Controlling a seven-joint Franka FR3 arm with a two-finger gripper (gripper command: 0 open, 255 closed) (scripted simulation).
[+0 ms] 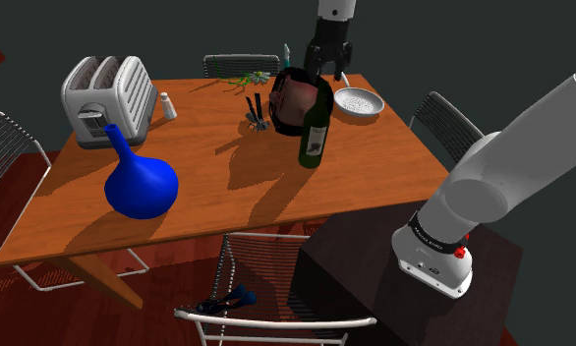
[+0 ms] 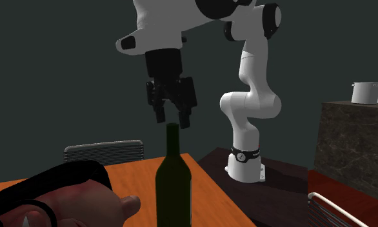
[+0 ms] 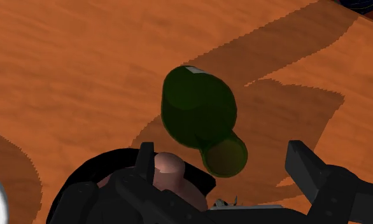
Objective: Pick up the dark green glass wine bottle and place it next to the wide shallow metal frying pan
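Bottle: dark green glass wine bottle (image 1: 316, 126) upright on wooden table (image 1: 207, 197), near shallow metal frying pan (image 1: 359, 102).
Hand: black two-finger gripper (image 2: 173, 120) just above the neck, fingers apart, empty.
Handling: probably heavy, slick, breakable; grasp the neck.

The orange-brown wooden worktop (image 1: 207, 197) is showing a smooth, finely grained surface. The dark green glass wine bottle (image 1: 317, 116) is gleaming glossily. The wide shallow metal frying pan (image 1: 359, 101) and the boxy silver toaster (image 1: 109, 98) are shining like pale metal. The round blue long-necked vase (image 1: 139, 184) is looking smooth and glossy, and the black tool (image 1: 327, 71) is looking matt.
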